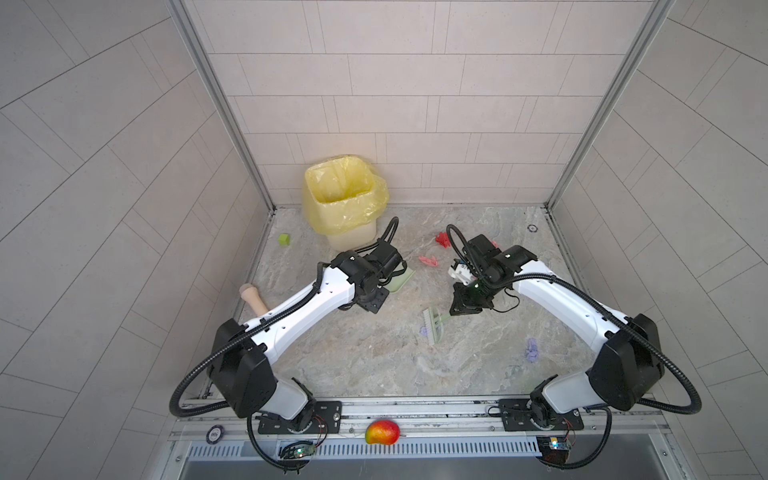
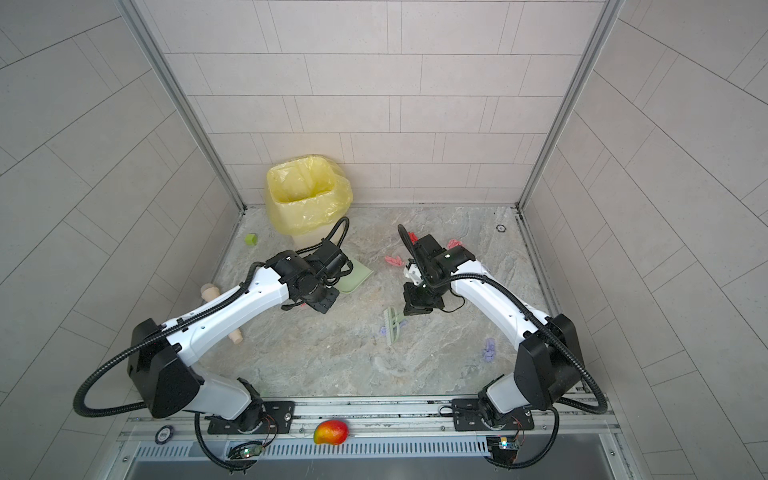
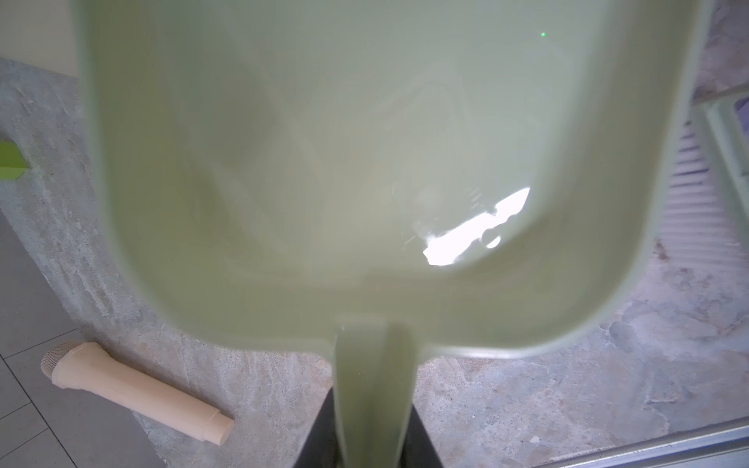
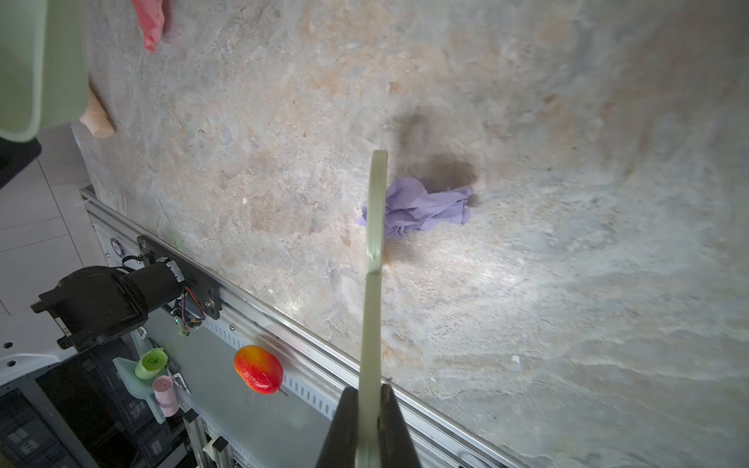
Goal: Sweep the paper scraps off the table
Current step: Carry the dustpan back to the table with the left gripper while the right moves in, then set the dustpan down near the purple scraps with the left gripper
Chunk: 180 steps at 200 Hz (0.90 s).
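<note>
Your left gripper is clamped on the handle of the pale green dustpan, with a black finger on each side of the handle. The pan spreads out straight ahead of it, and you cannot tell whether its front lip touches the table. Your right gripper is closed tight on the thin handle of the matching brush, which runs straight out from the jaws and is seen edge-on in the right wrist view. At the far end of that brush, well ahead of the right gripper, a lavender scrap lies on the table beneath the brush head. A second lavender scrap lies back behind the right gripper, beside that arm's forearm and apart from the brush. A pink scrap lies between your two grippers, just off the dustpan's far corner. A red scrap lies a little farther on, near the right wrist, and a half-hidden pink scrap shows from behind that wrist. The yellow-lined bin stands just beyond the left wrist, with a lime-green cube out to its side. A beige cylinder lies behind the left gripper, partly under that forearm. The mango rests on the front rail, well apart from both grippers.
</note>
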Available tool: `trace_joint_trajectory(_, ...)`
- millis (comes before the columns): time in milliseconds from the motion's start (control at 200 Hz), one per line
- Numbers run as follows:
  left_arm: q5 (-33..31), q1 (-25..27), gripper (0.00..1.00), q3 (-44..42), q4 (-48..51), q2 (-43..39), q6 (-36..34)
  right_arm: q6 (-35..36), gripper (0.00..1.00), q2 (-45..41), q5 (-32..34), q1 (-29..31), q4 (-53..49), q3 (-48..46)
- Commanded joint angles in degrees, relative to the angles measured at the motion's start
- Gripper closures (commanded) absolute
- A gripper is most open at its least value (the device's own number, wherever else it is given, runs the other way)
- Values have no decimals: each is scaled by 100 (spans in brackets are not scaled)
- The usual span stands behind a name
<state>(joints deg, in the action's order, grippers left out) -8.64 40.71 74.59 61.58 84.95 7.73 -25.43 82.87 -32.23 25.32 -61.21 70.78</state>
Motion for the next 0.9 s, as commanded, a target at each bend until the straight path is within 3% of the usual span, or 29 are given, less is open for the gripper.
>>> trace_joint_trajectory(0,167,130,100,-41,159,97,59,523,100,-314,374,-348,-950,38)
trace_joint_trajectory(235,602,634,100,-98,264,450,-151,899,100,-461,374,-729,-1656,641)
trace_joint_trajectory(515,1140,1216,100,-207,25,983,-577,1522,100,-106,1613,-941,-2430,1587)
trace_joint_trajectory(896,866,1591,100,-296,-401,1587,-1225,1550,100,167,2205,-798,-2193,1371)
